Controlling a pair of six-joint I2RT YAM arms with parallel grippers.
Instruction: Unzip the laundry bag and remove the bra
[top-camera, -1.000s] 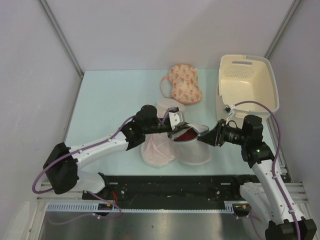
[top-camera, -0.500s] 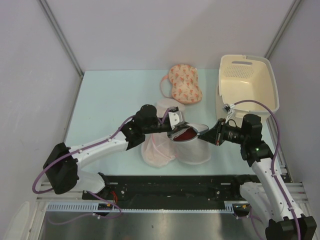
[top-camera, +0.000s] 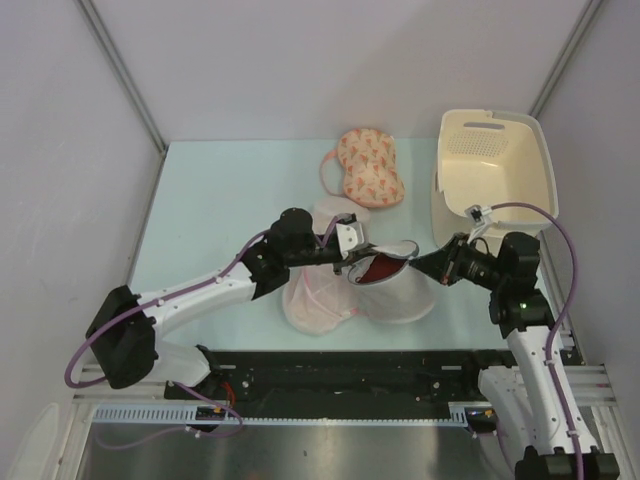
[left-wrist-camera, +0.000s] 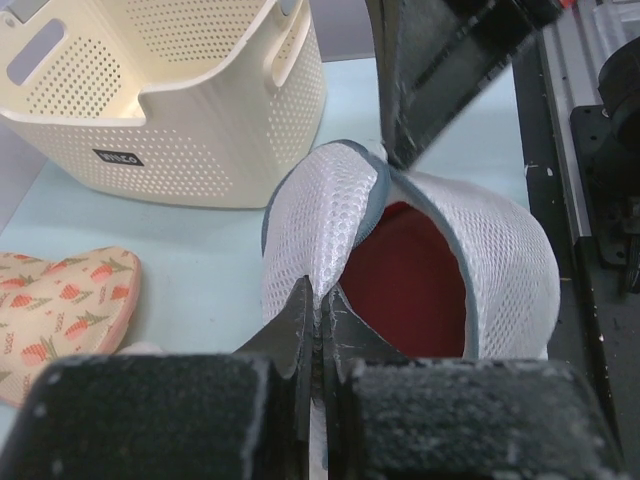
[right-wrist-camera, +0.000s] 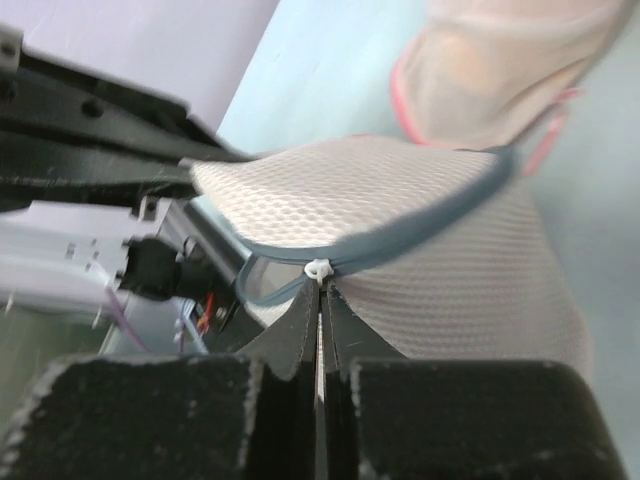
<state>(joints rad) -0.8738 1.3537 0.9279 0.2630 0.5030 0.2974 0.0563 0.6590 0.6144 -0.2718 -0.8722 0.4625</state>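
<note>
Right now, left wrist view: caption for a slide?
Left pincer shut on mesh of the laundry bag; zip partly open, dark red bra visible inside, cream basket behind.

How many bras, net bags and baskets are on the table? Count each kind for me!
Bras: 2 (red bra inside a bag, peach bra)
Net bags: 3 (grey-zip bag, two pink-trim bags)
Baskets: 1 (basket)
Total: 6
</note>
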